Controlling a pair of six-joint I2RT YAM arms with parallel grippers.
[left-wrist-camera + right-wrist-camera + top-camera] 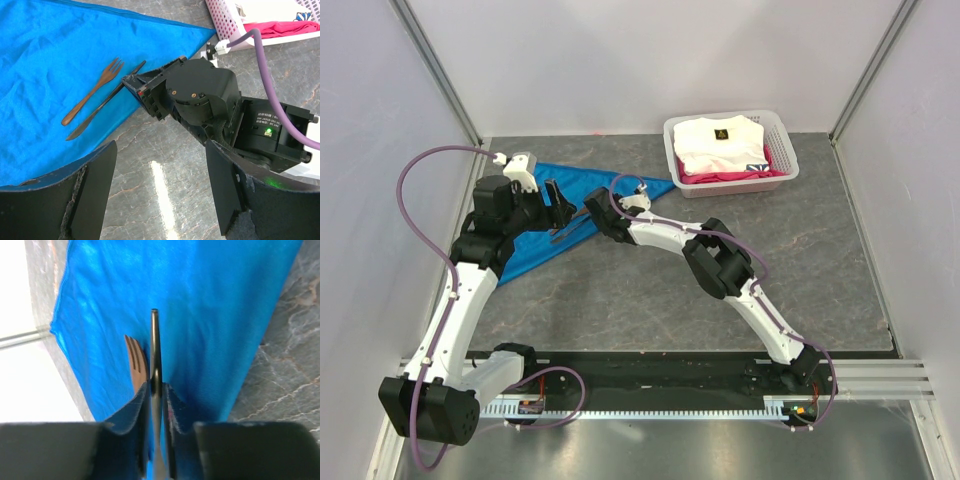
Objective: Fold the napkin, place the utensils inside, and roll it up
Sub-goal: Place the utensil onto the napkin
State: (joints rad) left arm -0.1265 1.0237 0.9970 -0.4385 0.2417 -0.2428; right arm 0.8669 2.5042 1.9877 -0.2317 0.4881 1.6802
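The bright blue napkin (525,250) lies folded into a triangle at the back left of the table; it also shows in the left wrist view (45,60) and the right wrist view (210,315). A brown fork (92,92) and a dark pointed knife (100,109) lie side by side on it. My right gripper (590,210) is shut on the knife (154,340), low over the cloth, with the fork (134,360) just left of its fingers. My left gripper (161,150) is open and empty high over the napkin, close to the right gripper (132,82).
A pale pink basket (785,165) with folded white and pink clothes (720,145) stands at the back right. White walls close the table on three sides. The two arms reach close together over the napkin.
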